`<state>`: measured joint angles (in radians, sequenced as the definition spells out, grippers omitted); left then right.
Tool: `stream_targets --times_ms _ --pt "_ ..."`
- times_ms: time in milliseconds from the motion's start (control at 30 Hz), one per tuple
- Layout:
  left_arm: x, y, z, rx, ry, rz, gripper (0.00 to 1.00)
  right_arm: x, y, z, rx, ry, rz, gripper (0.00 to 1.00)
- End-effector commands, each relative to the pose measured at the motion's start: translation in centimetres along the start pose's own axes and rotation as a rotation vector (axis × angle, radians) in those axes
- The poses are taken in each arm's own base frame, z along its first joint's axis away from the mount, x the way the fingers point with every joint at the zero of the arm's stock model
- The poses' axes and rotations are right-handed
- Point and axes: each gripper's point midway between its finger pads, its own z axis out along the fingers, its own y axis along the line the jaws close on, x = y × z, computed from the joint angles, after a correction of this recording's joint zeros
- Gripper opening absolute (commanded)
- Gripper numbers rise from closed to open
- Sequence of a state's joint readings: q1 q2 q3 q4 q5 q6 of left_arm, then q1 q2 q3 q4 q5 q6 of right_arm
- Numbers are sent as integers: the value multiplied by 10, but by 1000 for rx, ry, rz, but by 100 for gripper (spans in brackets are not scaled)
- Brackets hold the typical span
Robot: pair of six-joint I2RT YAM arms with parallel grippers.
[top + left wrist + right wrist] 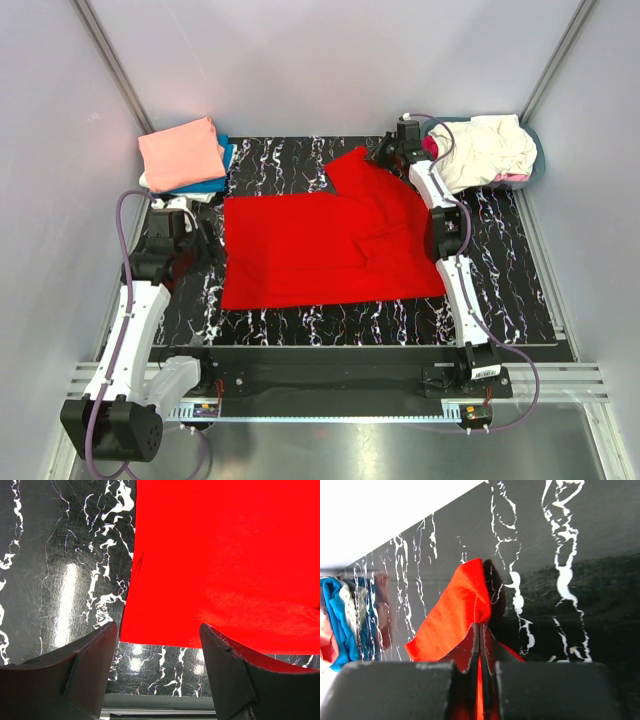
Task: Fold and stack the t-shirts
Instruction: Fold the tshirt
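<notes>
Left of frame: the left gripper point(157, 632), jaws spread and holding nothing, hangs at the red t-shirt's point(320, 250) left edge, with bare marbled mat point(190, 300) beside it. Centre: the shirt lies spread flat — at upper right, the right gripper point(481, 630) is clenched on its raised sleeve edge.

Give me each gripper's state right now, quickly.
Left gripper: open, holding nothing.
Right gripper: shut on a pinched fold of the red t-shirt.
</notes>
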<state>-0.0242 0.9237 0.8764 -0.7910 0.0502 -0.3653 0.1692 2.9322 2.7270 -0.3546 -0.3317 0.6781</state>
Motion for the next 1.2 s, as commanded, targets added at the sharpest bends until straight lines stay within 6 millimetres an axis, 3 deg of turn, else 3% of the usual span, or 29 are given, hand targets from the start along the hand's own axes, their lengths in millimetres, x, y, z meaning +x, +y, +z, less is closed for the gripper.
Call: stream_targets --times_ms 0,133,233,267,367,533,600,633,700,733,800,833,867,933,1100,1133,1167 --pt "-11 -5 -3 29 -49 16 72 -5 -5 -1 -2 -10 -12 0" --pt "-11 -5 -4 27 -54 16 72 -12 3 -8 -12 -19 -46 0" --pt "-13 -3 -5 22 -65 11 72 -22 21 -22 -40 -31 -76 0" --pt "-13 -2 -4 19 -61 10 71 -38 43 -36 -72 -65 -100 0" --pt "-14 -2 -5 16 -66 9 71 -55 73 -59 -107 -96 -141 0" --pt "-15 0 -7 6 -77 6 70 -63 101 -87 -132 -87 -194 0" --pt "-16 1 -7 0 -82 4 69 -54 110 -97 -147 -61 -223 0" --pt "-15 1 -7 -1 -80 5 69 -42 101 -95 -130 -28 -234 0" --pt "-16 2 -7 -5 -85 3 68 -39 114 -110 -152 -21 -250 0" --pt "-16 3 -7 -8 -85 1 68 -22 107 -109 -142 17 -254 0" --pt "-16 3 -7 -9 -85 2 67 -16 126 -135 -150 11 -297 0" --pt "-16 3 -7 -9 -85 2 67 -2 115 -129 -133 43 -295 0" --pt "-16 3 -7 -9 -87 1 66 -9 132 -149 -143 7 -315 0" --pt "-16 3 -6 -9 -83 2 66 2 141 -172 -141 6 -336 0" --pt "-13 9 4 -43 -39 -4 67 21 148 -223 -133 -6 -365 0" --pt "-13 9 6 -45 -25 -5 67 35 136 -227 -108 16 -357 0" --pt "-15 9 5 -57 -13 -5 67 32 146 -247 -127 -10 -372 0"
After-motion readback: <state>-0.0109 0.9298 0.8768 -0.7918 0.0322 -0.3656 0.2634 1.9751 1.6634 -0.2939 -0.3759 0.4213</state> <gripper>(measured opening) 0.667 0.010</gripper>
